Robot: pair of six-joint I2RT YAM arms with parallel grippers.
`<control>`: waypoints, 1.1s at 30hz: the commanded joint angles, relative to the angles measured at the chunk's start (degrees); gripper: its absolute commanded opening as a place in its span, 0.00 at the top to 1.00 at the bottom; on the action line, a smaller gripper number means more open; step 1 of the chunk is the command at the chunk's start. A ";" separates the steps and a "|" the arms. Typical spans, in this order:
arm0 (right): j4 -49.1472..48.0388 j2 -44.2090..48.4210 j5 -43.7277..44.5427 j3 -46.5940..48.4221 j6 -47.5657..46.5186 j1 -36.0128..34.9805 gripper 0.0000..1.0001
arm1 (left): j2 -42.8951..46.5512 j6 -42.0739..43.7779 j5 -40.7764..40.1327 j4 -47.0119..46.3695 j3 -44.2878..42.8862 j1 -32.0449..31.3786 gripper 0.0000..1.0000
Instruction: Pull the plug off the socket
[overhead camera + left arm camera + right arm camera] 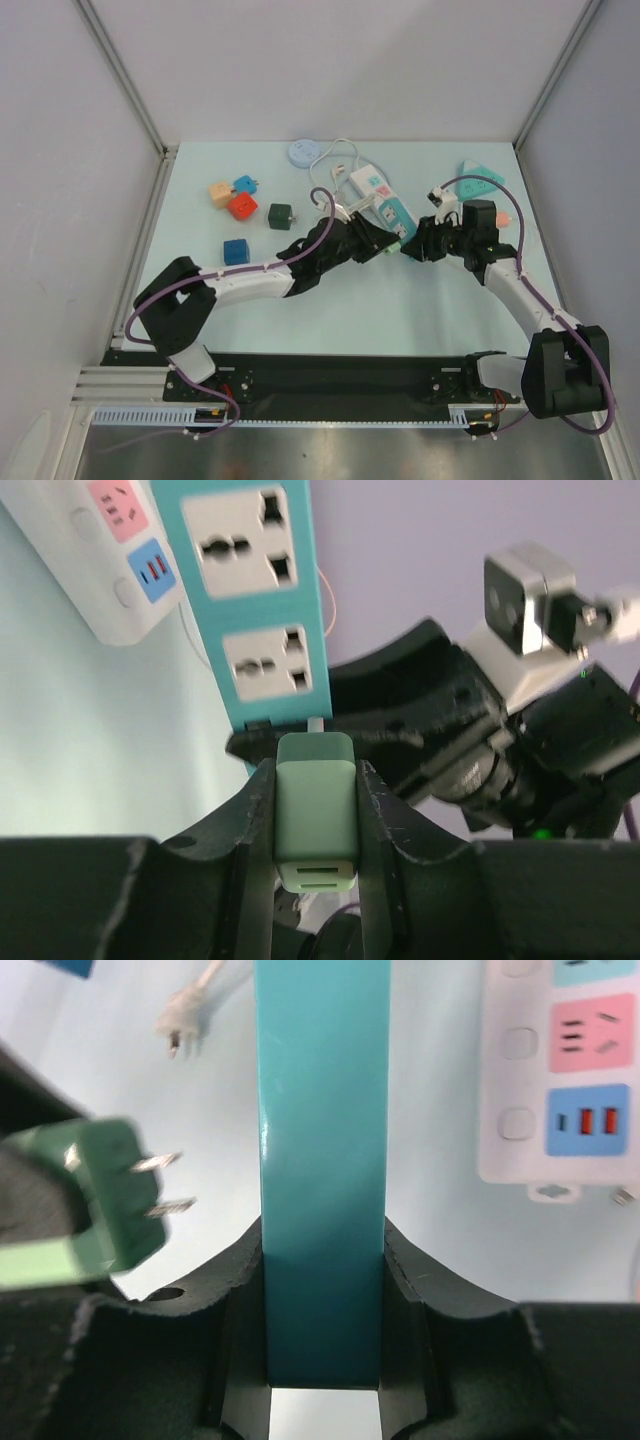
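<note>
Pale blue desk (pixel 330 300), white walls around. Far left: coloured cubes (pixel 243 206) lying loose. Centre: left end effector (pixel 315 780) nearly closed, clamped on green plug (pixel 315 825). Its prongs are bare, out of the socket, just beside teal socket strip (pixel 322 1110). Right: right end effector (pixel 322 1260) pinched narrow on that strip's end. White power strip (pixel 560 1070) alongside.

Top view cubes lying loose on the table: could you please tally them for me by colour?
Blue cubes: 2
Red cube: 1
Peach cube: 1
Dark green cube: 1
Total: 5
</note>
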State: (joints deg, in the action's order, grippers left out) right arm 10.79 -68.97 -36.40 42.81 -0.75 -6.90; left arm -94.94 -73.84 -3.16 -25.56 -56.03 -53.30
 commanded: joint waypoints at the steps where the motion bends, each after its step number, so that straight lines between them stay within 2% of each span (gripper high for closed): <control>1: -5.96 1.65 8.19 1.14 2.52 0.65 1.00 | 2.21 5.19 7.70 -3.18 -2.77 0.38 1.00; 4: -5.34 2.43 3.37 1.31 0.94 1.88 1.00 | 4.92 8.62 9.66 -1.08 -0.33 1.70 1.00; 8: -1.83 4.80 -15.13 1.40 -7.40 5.75 1.00 | 14.04 15.03 9.84 3.23 6.27 6.44 1.00; 9: -1.39 5.24 -16.93 1.58 -7.94 6.28 1.00 | 15.73 18.00 9.75 6.20 7.68 7.76 1.00; 13: -0.50 7.44 -20.28 1.75 -9.62 6.46 1.00 | 25.04 25.67 8.17 13.94 15.76 17.86 1.00; 18: -0.59 8.06 -21.69 1.67 -9.79 6.46 1.00 | 30.24 32.09 7.82 22.74 18.24 31.03 1.00; 24: -0.33 7.62 -22.31 1.84 -10.06 6.37 1.00 | 24.90 36.92 8.34 28.19 14.64 42.11 1.00; 28: -0.24 7.45 -22.48 1.84 -9.97 6.46 1.00 | 16.64 39.30 9.49 29.60 8.59 45.99 1.00; 33: -0.33 7.27 -22.22 1.84 -10.14 6.46 1.00 | 6.02 42.11 9.49 32.15 1.99 47.32 0.99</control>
State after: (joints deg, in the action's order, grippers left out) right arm 13.98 -62.39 -55.20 42.81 -9.15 -0.60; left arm -85.56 -35.44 4.99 5.19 -49.08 -6.61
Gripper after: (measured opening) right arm 0.392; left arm 0.340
